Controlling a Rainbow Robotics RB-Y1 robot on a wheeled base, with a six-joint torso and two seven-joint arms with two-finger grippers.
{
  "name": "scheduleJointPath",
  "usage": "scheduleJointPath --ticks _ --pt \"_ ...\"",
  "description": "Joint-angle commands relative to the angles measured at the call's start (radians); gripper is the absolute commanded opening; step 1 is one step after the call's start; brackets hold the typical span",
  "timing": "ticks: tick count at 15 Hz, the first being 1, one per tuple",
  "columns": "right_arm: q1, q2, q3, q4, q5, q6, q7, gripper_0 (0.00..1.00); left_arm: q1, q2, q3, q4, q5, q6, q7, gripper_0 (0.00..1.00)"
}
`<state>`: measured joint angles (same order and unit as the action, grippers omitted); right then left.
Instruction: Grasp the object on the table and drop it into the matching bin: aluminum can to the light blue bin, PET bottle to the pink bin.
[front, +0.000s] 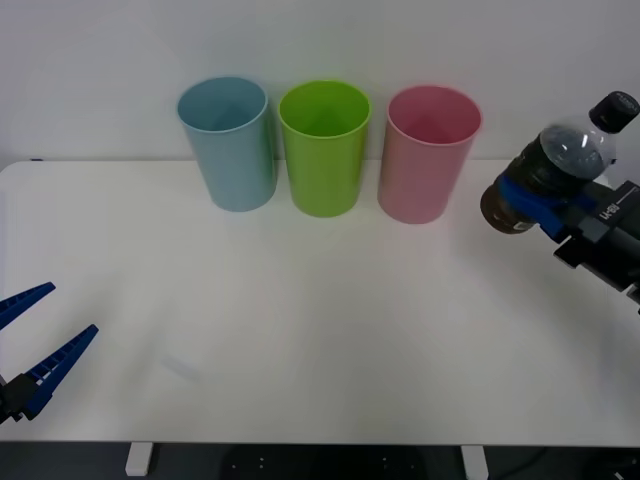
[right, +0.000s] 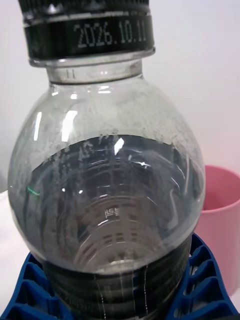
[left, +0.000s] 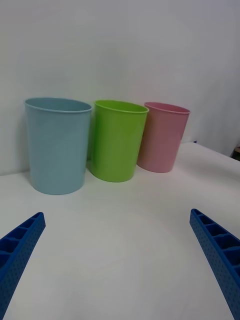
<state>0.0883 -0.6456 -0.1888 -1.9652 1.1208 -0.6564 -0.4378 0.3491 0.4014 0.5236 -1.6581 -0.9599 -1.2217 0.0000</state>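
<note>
My right gripper clamps the PET bottle at three o'clock of the pink bin, seemingly low on its body, so it may tip out short; left gripper idles wide.

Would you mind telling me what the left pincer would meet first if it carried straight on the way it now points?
Probably the lime green bin, roughly centred ahead of the open left pincer; bare table lies between, though depth is uncertain.

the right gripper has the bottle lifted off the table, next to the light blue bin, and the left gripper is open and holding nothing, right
Not quite: the PET bottle in the right gripper is beside the pink bin, not the light blue bin, as the front view shows. The rest holds: the left gripper is open and holds nothing.
</note>
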Motion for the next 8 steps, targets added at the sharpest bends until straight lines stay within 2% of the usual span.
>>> scheduleJointPath --ticks 1,4,8 --pt "-0.056 -0.051 0.003 0.026 0.000 0.001 -0.042 0.00 0.000 0.000 0.000 0.000 0.000 0.000 0.000 1.00" --pt "-0.156 -0.100 0.042 0.109 -0.001 0.001 -0.049 0.00 0.000 0.000 0.000 0.000 0.000 0.000 0.000 1.00" --pt "-0.318 -0.124 0.106 0.252 0.000 0.000 -0.049 0.00 0.000 0.000 0.000 0.000 0.000 0.000 0.000 1.00"
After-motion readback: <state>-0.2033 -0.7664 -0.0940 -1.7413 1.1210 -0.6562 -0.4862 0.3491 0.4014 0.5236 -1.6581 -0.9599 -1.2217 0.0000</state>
